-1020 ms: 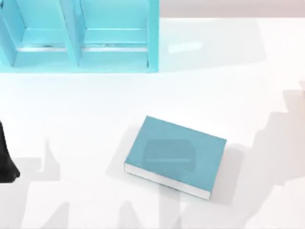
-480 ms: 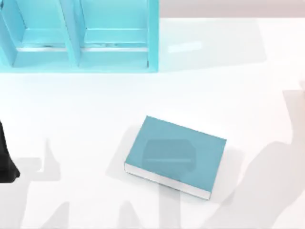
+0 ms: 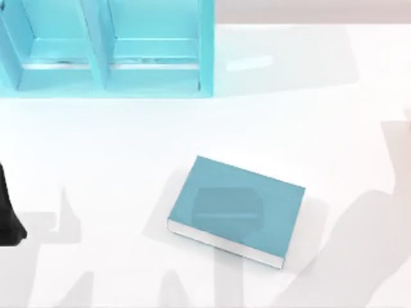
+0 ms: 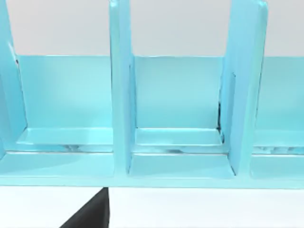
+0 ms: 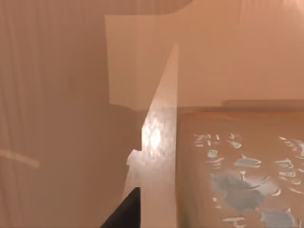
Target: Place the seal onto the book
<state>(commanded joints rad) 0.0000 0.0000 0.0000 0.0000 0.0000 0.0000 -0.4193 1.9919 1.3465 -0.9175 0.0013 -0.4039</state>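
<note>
The book (image 3: 237,208), teal-blue with white page edges, lies flat in the middle of the table with nothing on top of it. Tan-brown wooden faces of the seal (image 5: 237,156) show very close up in the right wrist view, one of them carrying a pale blue-grey mark. A dark piece of my right gripper (image 5: 124,211) juts in beside the seal; I cannot tell whether it holds the block. My left arm (image 3: 8,218) is parked at the table's left edge, and a dark piece of its gripper (image 4: 90,216) points toward the shelf.
A large teal shelf (image 3: 106,48) with open compartments stands at the back left and faces the left wrist camera (image 4: 180,118). White tabletop surrounds the book. A broad arm shadow (image 3: 359,256) lies over the front right of the table.
The shadow at the table's right changed shape and spread toward the front between one second and half a second ago, then held. Book and left arm have not moved.
</note>
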